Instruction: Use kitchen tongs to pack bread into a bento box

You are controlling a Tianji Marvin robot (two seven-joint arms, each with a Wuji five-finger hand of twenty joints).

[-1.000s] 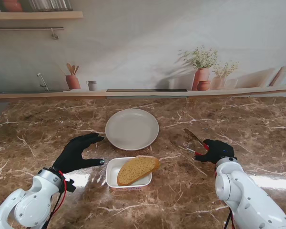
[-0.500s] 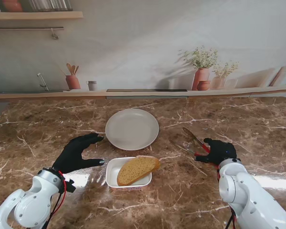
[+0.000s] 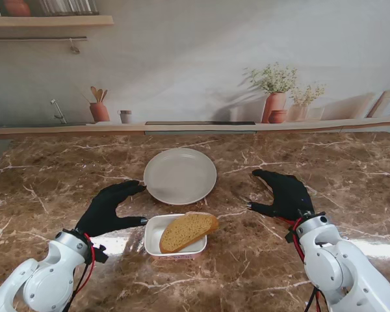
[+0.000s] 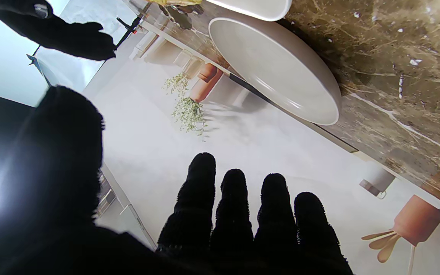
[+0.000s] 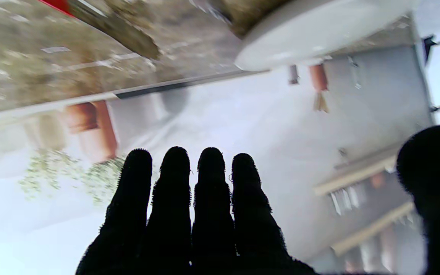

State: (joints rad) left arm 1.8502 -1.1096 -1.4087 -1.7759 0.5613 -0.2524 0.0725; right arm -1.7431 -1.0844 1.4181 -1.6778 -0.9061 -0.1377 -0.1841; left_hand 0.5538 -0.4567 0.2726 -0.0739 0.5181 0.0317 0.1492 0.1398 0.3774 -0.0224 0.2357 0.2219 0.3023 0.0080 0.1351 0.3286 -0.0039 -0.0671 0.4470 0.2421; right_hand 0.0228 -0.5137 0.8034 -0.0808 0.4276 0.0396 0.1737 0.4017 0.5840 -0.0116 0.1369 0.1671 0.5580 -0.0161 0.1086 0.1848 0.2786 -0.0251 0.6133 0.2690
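The bread slice [image 3: 188, 231] is seen lying in the white bento box [image 3: 154, 235], nearer to me than the empty plate [image 3: 180, 175]. Both the left hand [image 3: 109, 210] and right hand [image 3: 286, 194] are spread, grasping nothing.

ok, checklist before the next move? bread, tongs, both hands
1. Bread in bento box: not ok, its right end overhangs the rim.
2. No bread on the plate: ok.
3. Right robot hand free: ok, fingers spread, holding nothing.
4. Tongs down on the table: ok in the right wrist view; the stand view hides them under the right robot hand.
5. Left robot hand free: ok, open, left of the box and apart from it.
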